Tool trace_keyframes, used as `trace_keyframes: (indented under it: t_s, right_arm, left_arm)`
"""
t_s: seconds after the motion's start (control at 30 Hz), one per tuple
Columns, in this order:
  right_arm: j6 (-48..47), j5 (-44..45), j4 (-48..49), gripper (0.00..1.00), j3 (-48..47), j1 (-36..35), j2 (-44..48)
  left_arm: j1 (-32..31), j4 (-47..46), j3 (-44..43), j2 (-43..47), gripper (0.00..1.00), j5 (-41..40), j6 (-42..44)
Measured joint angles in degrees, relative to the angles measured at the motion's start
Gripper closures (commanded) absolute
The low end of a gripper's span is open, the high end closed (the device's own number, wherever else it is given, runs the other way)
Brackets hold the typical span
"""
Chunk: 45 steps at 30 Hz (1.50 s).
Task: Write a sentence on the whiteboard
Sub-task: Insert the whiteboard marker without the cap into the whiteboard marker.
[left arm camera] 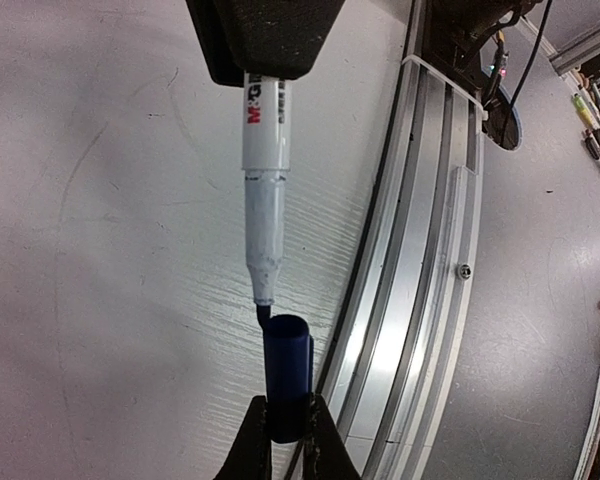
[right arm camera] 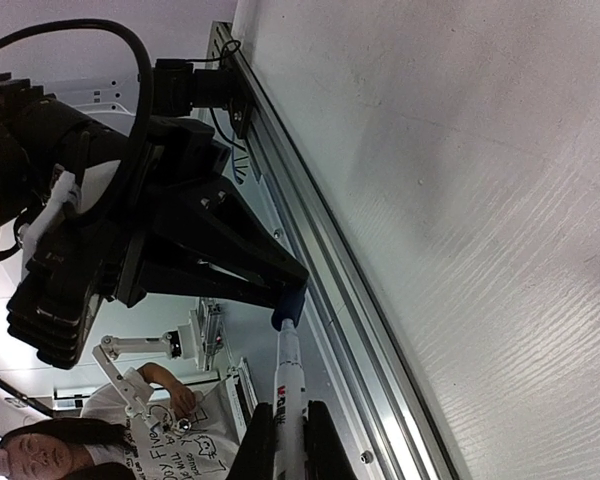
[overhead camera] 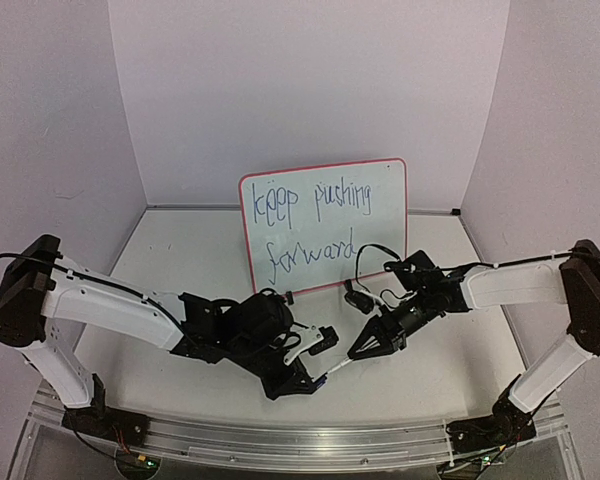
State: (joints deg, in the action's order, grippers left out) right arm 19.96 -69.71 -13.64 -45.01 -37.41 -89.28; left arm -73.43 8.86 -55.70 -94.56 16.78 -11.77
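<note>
The whiteboard (overhead camera: 382, 222) stands upright at the back middle of the table, with the sentence (overhead camera: 332, 197) in blue marker on two lines, "keep pushing forward". In front of it my two grippers meet low over the table. My left gripper (left arm camera: 288, 432) is shut on a blue marker cap (left arm camera: 288, 372), its open mouth toward the other arm. The right gripper (right arm camera: 288, 445) is shut on a white marker (right arm camera: 289, 380). The marker's dark tip sits at the cap's mouth (right arm camera: 290, 303). From above, the marker (overhead camera: 340, 366) runs between the left gripper (overhead camera: 318, 380) and the right gripper (overhead camera: 368, 348).
An aluminium rail (left arm camera: 412, 300) runs along the table's near edge, right below the cap and marker. White walls close the table in at the back and sides. A seated person (right arm camera: 40, 455) shows beyond the table's edge in the right wrist view.
</note>
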Motion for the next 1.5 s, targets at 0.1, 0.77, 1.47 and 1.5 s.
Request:
trace_keyframes:
  t_s: [0.1,0.77,1.47,1.5]
  right_arm:
    - [-0.04,0.00,-0.01,1.00,0.00,-0.28,-0.19]
    - [-1.04,-0.04,-0.48,1.00,-1.33,-2.87,-3.29]
    - [-1.51,0.04,-1.99,1.00,-1.34,-3.73,-2.73]
    - [-1.52,0.04,-2.00,1.00,-1.35,-3.74,-2.69]
  left_arm:
    - [-0.13,0.07,0.01,0.00,1.00,0.00,0.00]
    - [-0.60,2.11,0.53,0.00,1.00,0.68,-0.03]
    - [-0.66,-0.85,1.53,0.00,1.00,1.51,-2.83]
    - [-0.66,-1.09,1.58,0.00,1.00,1.51,-2.99]
